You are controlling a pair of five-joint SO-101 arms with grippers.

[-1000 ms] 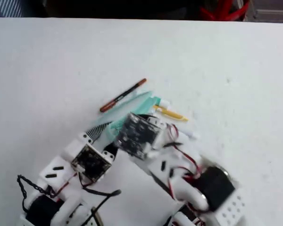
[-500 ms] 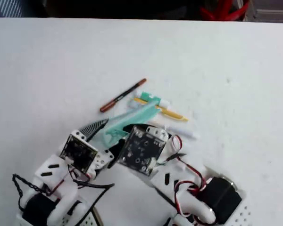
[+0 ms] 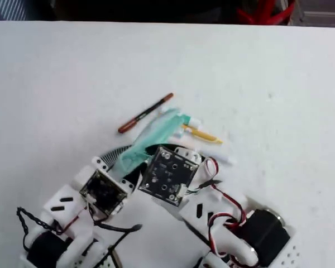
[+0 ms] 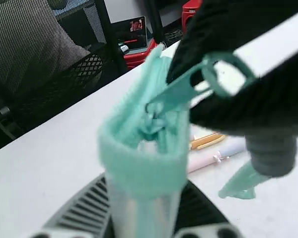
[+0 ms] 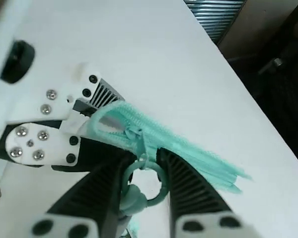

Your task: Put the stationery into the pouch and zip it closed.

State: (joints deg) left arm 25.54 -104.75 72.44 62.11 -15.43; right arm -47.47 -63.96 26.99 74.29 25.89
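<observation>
Swinging back right, left jaws hold pouch [image 3: 151,138], right jaws pinch zip pull [image 4: 180,91]

High camera looks down over table [image 3: 268,67]; wrist cameras close, both facing pouch [image 4: 139,163].

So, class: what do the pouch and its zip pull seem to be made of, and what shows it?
The pouch: soft matt mint-green cloth, probably; it bunches and its edge looks fuzzy. The zip pull: smooth rigid ring in the same green, likely moulded plastic.
</observation>
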